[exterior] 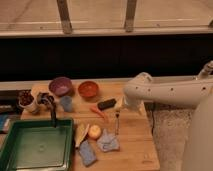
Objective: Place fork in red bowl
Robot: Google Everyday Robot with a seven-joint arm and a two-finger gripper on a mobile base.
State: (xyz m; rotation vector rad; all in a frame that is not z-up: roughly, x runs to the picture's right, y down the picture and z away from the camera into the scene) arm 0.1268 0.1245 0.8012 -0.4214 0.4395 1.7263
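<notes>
Tool [118, 107]: fingers apart, just above the fork, gripping nothing.
Fork [117, 123]: on worktop [135, 145], apart from red bowl [88, 89].
Between them: black block [106, 104], orange carrot piece [98, 112].
Beside bowl: purple bowl [61, 86].

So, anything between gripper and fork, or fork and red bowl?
The gripper hangs open just above the fork, nothing visible between. Between fork and red bowl lie the black block and the orange carrot piece.

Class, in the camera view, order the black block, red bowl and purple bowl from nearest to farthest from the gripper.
The gripper hangs right of centre, by the fork.
1. black block, just left of it
2. red bowl, back left
3. purple bowl, farthest left
</notes>
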